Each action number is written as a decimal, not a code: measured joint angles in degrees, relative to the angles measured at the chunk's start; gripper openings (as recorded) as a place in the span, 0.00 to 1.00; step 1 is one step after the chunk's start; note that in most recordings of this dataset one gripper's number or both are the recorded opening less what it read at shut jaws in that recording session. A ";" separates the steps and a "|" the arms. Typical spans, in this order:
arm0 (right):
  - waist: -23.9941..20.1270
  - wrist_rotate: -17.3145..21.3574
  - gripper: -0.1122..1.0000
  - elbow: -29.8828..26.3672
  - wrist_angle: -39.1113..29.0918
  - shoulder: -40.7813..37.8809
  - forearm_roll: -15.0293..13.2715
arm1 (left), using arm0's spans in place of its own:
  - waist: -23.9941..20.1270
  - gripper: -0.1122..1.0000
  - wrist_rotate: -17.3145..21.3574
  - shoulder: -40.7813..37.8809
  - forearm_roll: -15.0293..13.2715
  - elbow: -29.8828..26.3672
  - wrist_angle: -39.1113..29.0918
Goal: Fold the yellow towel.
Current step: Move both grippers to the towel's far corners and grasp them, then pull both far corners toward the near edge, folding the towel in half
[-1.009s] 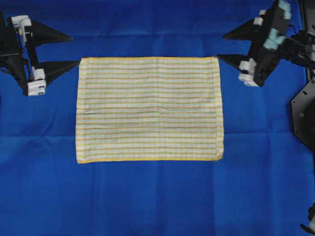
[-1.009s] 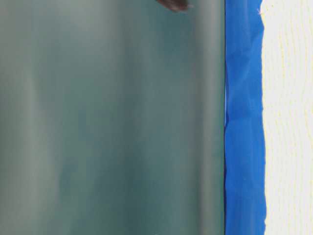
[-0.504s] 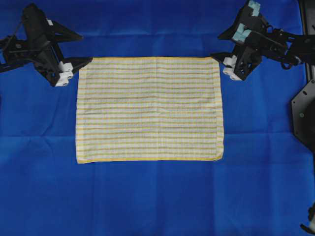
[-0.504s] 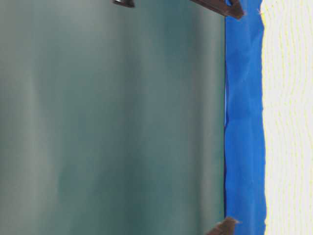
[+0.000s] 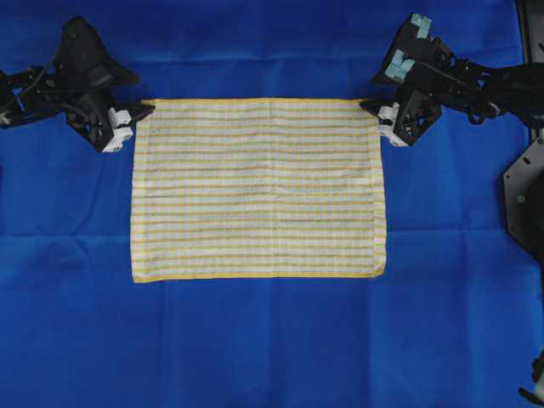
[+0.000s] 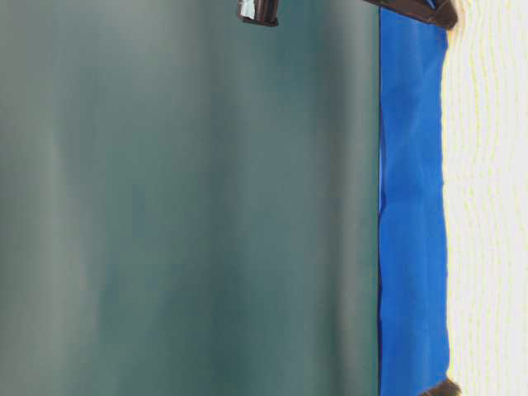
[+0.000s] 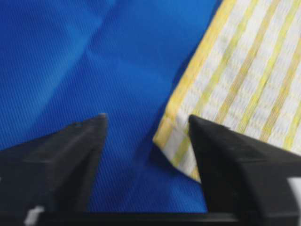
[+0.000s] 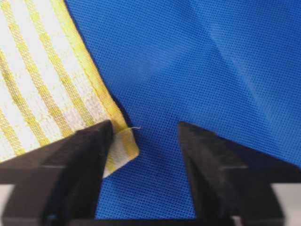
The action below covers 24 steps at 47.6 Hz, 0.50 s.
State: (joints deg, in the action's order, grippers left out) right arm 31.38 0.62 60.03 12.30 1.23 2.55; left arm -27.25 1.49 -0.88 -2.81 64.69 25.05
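closing in on the two upper corners of the yellow towel (image 5: pixel 257 189), which lies flat mid-frame on the blue sheet (image 5: pixel 255 340). left gripper (image 7: pixel 146 129) and right gripper (image 8: pixel 143 129) each straddle a corner, fingers part open, nothing pinched yet. next, i judge: shut on both corners, then lift together.

Open blue sheet (image 5: pixel 272 340) around towel (image 5: pixel 257 189)

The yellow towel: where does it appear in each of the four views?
Overhead: yellow towel flat in the centre.
Table-level: pale band along the right edge.
Left wrist: corner just below centre.
Right wrist: corner just below centre.
Shared landmark: blue sheet beneath it.
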 measured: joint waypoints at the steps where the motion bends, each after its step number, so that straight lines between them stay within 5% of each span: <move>1: 0.00 0.09 0.53 0.00 -0.09 0.00 0.00 | 0.00 0.51 0.00 -0.35 0.00 0.00 -0.09; 11: -0.70 0.00 0.15 0.00 0.00 0.00 0.09 | 0.09 0.16 0.00 -1.05 0.00 -0.35 -0.62; 24: -1.85 0.18 0.15 0.00 0.00 0.00 0.44 | 0.09 0.13 0.18 -0.88 0.00 -0.62 -1.14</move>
State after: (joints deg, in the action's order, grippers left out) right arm 29.53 0.79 60.03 12.30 1.23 2.99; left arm -27.16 1.67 -1.76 -2.81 64.07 23.91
